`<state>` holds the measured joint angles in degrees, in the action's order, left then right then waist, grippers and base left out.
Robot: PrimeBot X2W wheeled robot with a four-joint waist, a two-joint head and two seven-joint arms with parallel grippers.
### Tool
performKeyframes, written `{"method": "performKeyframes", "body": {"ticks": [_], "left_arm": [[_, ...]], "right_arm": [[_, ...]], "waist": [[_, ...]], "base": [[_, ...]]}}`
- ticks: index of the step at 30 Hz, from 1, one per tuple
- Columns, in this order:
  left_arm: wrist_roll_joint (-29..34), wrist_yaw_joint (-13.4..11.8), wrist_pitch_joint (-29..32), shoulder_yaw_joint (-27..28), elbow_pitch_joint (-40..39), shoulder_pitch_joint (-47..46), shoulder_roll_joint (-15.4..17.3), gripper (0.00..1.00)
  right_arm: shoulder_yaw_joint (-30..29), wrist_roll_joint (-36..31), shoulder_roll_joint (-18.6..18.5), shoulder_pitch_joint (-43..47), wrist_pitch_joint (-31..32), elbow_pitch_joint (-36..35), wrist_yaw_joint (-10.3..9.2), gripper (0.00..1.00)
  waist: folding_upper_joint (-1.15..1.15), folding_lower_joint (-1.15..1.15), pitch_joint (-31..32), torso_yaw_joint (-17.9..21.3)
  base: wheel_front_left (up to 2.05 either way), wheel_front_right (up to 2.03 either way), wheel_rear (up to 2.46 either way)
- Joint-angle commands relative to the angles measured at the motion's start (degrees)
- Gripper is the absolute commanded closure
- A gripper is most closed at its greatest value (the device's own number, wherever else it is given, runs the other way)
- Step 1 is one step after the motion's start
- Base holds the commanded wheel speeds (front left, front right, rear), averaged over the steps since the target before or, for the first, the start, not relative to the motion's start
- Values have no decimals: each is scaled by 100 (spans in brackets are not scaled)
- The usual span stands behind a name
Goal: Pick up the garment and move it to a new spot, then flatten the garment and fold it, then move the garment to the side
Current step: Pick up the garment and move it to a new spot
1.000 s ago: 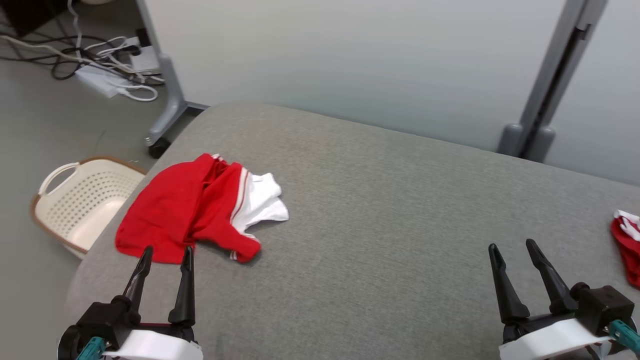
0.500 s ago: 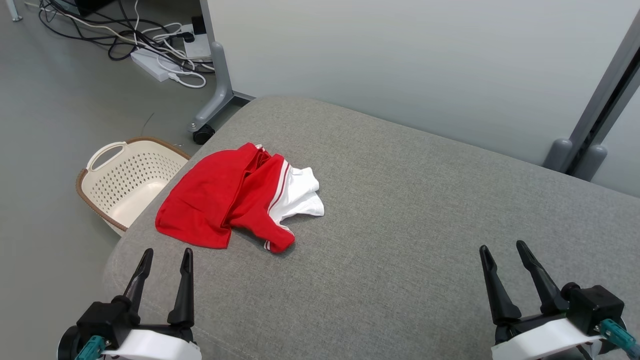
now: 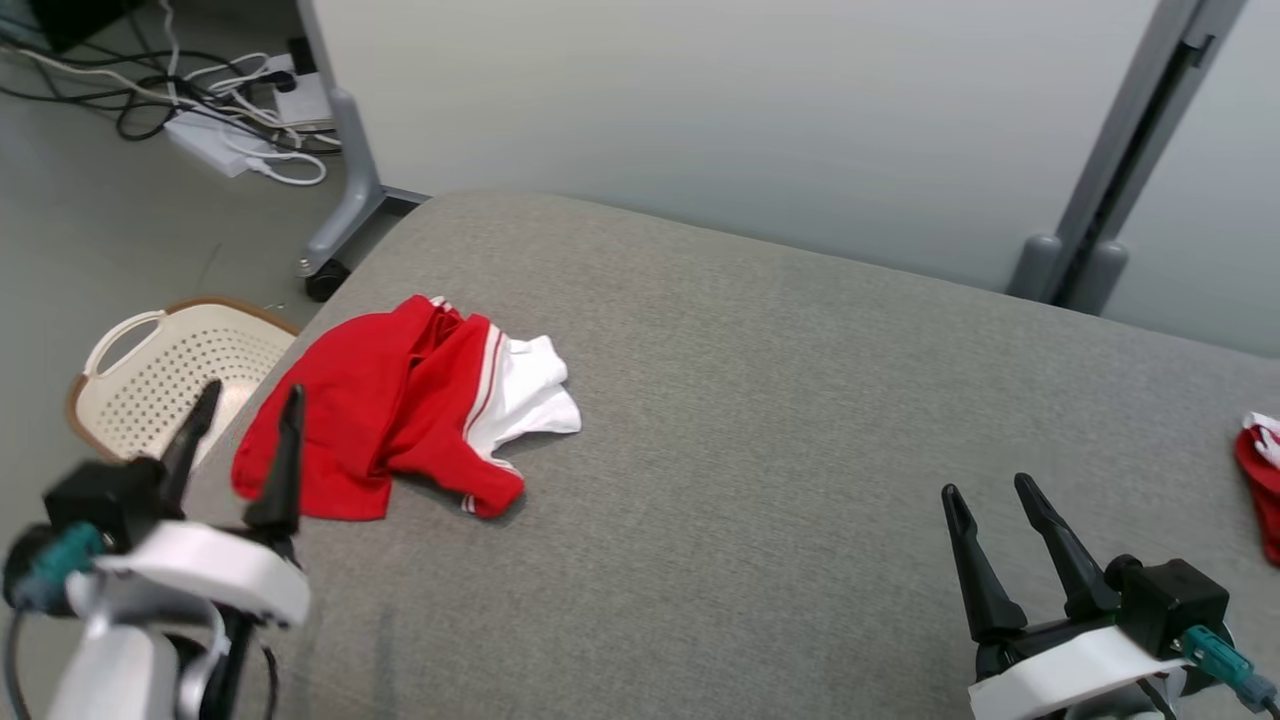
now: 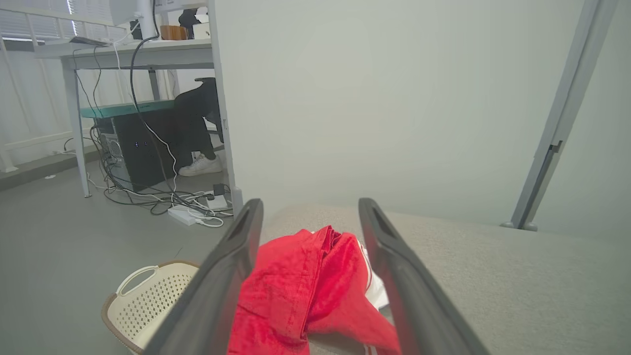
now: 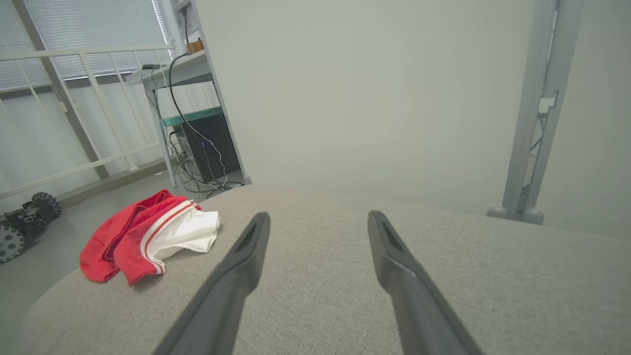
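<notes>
A crumpled red and white garment (image 3: 400,410) lies near the left end of the grey padded surface (image 3: 800,400). In the left wrist view the garment (image 4: 315,291) sits just ahead of and between my spread fingers. My left gripper (image 3: 250,400) is raised at the surface's left edge, open and empty, fingertips close to the garment's left hem. At the lower right my right gripper (image 3: 985,490) hovers open and empty, well away from the cloth. The right wrist view shows the garment (image 5: 148,236) far to its left, with my right gripper (image 5: 318,217) over bare fabric.
A cream perforated basket (image 3: 165,370) stands on the floor beside the surface's left edge. Another red and white cloth (image 3: 1262,470) lies at the far right. Cables and a power strip (image 3: 215,130) lie on the floor behind. A wheeled grey frame leg (image 3: 345,210) stands at the back left.
My left gripper has lifted and moved left and forward, up to the garment's left edge. The head camera swung, shifting the whole picture. The right gripper has hardly moved.
</notes>
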<state>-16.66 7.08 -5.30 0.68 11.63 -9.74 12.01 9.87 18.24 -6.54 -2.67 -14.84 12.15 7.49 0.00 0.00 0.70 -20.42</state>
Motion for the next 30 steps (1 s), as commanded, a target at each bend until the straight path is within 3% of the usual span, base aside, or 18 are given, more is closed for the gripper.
{"method": "performKeyframes", "body": {"ticks": [1, 7, 16, 26, 30], "left_arm": [[-85, 29, 85, 7, -14, -127, 36, 0], [-529, 42, 1030, 103, 221, -870, 625, 0], [-1163, 47, 2161, 80, 1551, -1844, 1367, 0], [-1862, 48, 3038, -341, 2717, -2526, 1882, 0], [-2140, 43, 3278, -471, 3032, -2726, 1935, 0]], "right_arm": [[1, 42, -38, -52, -34, 22, 2, 0], [55, 81, -35, -182, -35, 51, 2, 0], [55, 93, -152, -453, -35, -7, 2, 0], [60, 130, -274, -735, -35, -127, 2, 0], [97, 151, -312, -869, -35, -161, 2, 0]], "waist": [[0, 0, -41, 140], [0, 0, -190, 579], [0, 0, -635, 1218], [0, 0, -1303, 1736], [0, 0, -1549, 1877]], "base": [[0, 0, 0], [0, 0, 0], [0, 0, 0], [0, 0, 0], [0, 0, 0]]}}
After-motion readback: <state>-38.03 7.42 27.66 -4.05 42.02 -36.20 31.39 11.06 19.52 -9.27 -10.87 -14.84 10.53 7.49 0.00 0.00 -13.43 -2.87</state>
